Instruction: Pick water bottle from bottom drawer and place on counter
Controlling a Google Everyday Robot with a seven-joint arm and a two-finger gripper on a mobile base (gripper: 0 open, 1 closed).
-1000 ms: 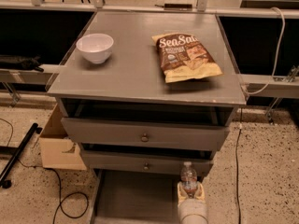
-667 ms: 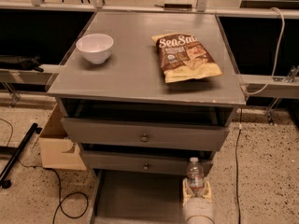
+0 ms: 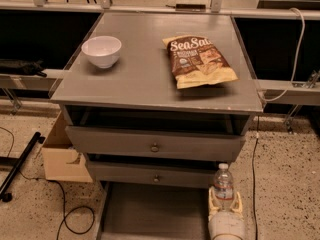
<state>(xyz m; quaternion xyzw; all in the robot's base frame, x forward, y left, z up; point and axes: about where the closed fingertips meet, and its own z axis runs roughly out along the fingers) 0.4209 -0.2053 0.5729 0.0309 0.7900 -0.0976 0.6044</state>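
Our tool [image 3: 225, 206], clamped on the water bottle [image 3: 223, 184], has raised it rightward above the bottom drawer [image 3: 150, 216]; the worktop [image 3: 145, 79] comes next.

**Matt paint, clear plastic**

The bench [image 3: 145, 79] is matt grey paint with chipped edges. Glossy white bowl [image 3: 101, 50], shiny snack bag [image 3: 199, 60]. At the lower right, the cream plastic gripper [image 3: 224, 200] clasps the clear plastic water bottle [image 3: 223, 184]
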